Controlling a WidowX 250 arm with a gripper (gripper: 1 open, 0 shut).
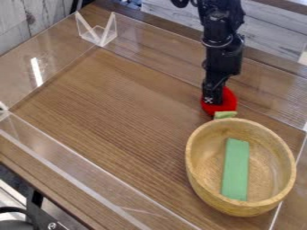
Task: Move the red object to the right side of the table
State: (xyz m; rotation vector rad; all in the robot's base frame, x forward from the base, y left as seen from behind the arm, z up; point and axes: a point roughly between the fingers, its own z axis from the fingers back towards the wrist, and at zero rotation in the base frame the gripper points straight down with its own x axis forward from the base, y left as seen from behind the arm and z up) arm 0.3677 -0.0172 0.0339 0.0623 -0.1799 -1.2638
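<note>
The red object [224,101], a small toy fruit with a green leafy bit at its front, lies on the table [120,108] just behind the wooden bowl. My gripper [214,93] points straight down, its dark fingertips low on the fruit's left upper side. The fingers look close together. The view is too small to show whether they pinch the fruit or only rest against it.
A round wooden bowl [196,157] holding a flat green block [236,171] stands at the front right, close to the fruit. Low clear acrylic walls [48,148] edge the tabletop. A clear folded stand [96,29] sits at the back left.
</note>
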